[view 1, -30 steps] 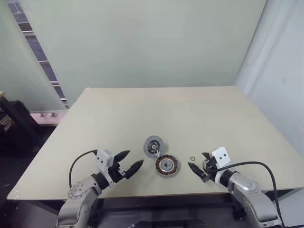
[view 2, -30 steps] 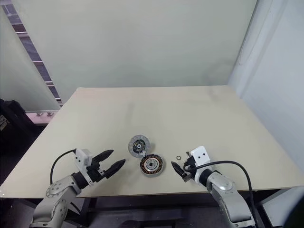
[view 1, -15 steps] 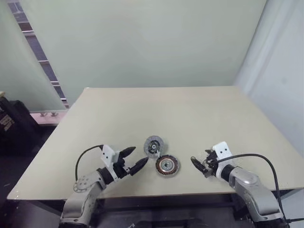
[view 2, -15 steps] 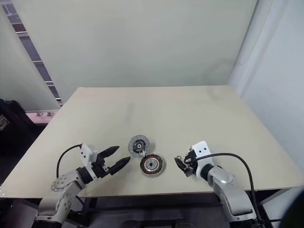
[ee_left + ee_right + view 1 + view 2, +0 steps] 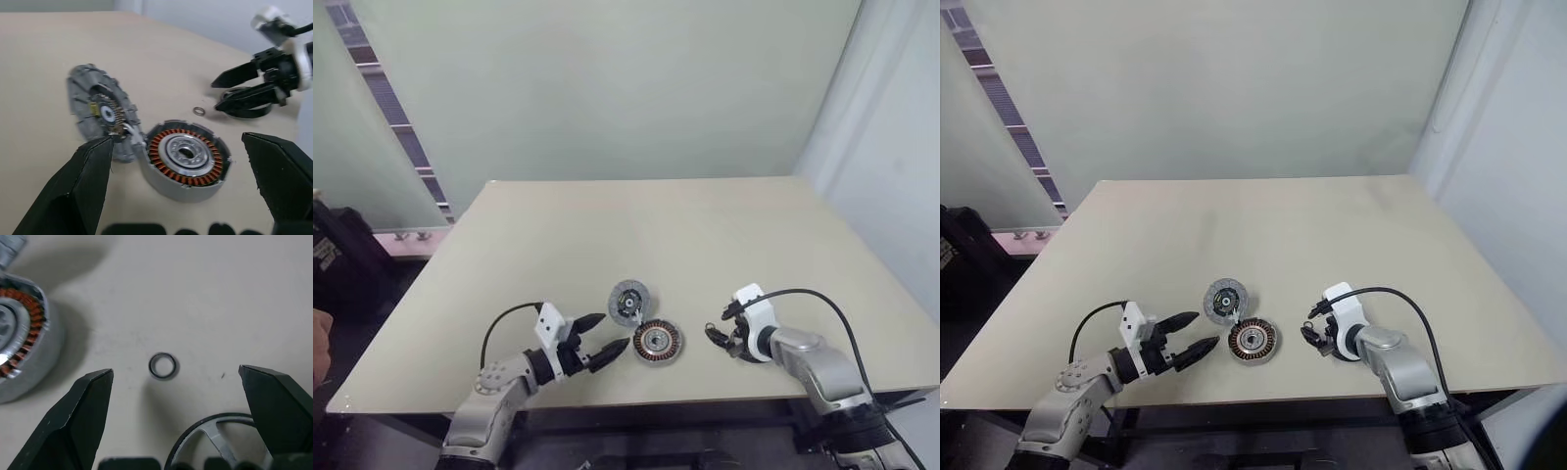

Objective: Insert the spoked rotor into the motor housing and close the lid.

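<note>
The motor housing (image 5: 657, 341), a grey cup with copper windings around a silver hub (image 5: 186, 156), lies near the table's front edge. Its lid (image 5: 629, 301), a grey disc, stands tilted up against the housing's far left side. My left gripper (image 5: 616, 330) is open just left of the housing, with its fingers pointing at it. My right gripper (image 5: 717, 331) is open to the right, tipped down over a small metal ring (image 5: 163, 366). The spoked rotor (image 5: 215, 431), dark-rimmed with silver spokes, lies right under this gripper, mostly hidden.
The beige table (image 5: 607, 225) stretches bare behind the parts, and its front edge runs close below both grippers. A dark bag (image 5: 342, 255) sits on the floor to the left. Black cables loop from both wrists.
My left gripper has slid right, closer to the housing. My right gripper has moved forward and tipped downward over the small ring. Both stay open, and the parts have not moved.
</note>
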You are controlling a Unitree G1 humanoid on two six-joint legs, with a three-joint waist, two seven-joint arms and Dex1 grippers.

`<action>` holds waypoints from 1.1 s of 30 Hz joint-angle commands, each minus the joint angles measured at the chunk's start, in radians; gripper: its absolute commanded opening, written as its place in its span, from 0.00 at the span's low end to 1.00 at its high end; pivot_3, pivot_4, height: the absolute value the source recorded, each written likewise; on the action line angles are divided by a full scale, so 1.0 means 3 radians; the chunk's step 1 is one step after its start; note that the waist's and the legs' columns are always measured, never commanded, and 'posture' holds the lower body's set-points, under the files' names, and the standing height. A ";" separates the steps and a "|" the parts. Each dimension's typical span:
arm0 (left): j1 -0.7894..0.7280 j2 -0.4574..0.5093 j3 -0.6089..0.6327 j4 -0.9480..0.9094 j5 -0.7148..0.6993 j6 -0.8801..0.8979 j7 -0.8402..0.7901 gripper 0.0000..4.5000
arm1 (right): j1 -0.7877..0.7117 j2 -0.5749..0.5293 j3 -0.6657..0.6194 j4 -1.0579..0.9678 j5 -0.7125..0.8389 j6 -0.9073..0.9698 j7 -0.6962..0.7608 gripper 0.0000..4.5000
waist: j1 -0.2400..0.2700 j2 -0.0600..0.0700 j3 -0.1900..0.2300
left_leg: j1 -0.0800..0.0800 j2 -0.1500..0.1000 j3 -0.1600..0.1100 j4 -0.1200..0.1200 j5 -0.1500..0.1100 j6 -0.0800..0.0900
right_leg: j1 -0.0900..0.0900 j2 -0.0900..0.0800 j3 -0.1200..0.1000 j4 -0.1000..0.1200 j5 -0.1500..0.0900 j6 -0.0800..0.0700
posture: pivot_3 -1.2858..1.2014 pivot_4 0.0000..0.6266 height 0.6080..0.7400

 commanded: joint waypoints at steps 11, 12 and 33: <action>-0.0023 -0.0044 -0.0086 -0.0101 0.0047 -0.0048 -0.0042 1.00 | -0.0310 0.0185 0.0011 0.0408 -0.0124 -0.0269 -0.0064 1.00 | -0.0015 0.0001 0.0000 | 0.0001 -0.0001 -0.0001 0.0000 0.0000 0.0000 | 0.0002 0.0001 0.0001 0.0001 0.0000 0.0000 | 0.52 0.00 1.00; -0.0022 -0.0045 -0.0089 -0.0104 0.0046 -0.0046 -0.0041 1.00 | -0.0328 0.0197 0.0022 0.0446 -0.0136 -0.0282 -0.0067 1.00 | -0.0016 0.0001 0.0000 | 0.0001 -0.0001 -0.0002 0.0000 0.0000 0.0000 | 0.0002 0.0001 0.0001 0.0001 0.0000 0.0000 | 0.52 0.00 1.00; -0.0007 -0.0079 -0.0120 -0.0093 0.0099 -0.0119 -0.0003 1.00 | -0.0430 0.0209 0.0162 0.0586 -0.0275 -0.0084 0.0016 0.25 | -0.0017 0.0003 -0.0001 | 0.0006 -0.0001 -0.0004 0.0000 0.0000 0.0000 | 0.0007 0.0001 0.0000 0.0003 0.0001 0.0000 | 0.52 0.00 1.00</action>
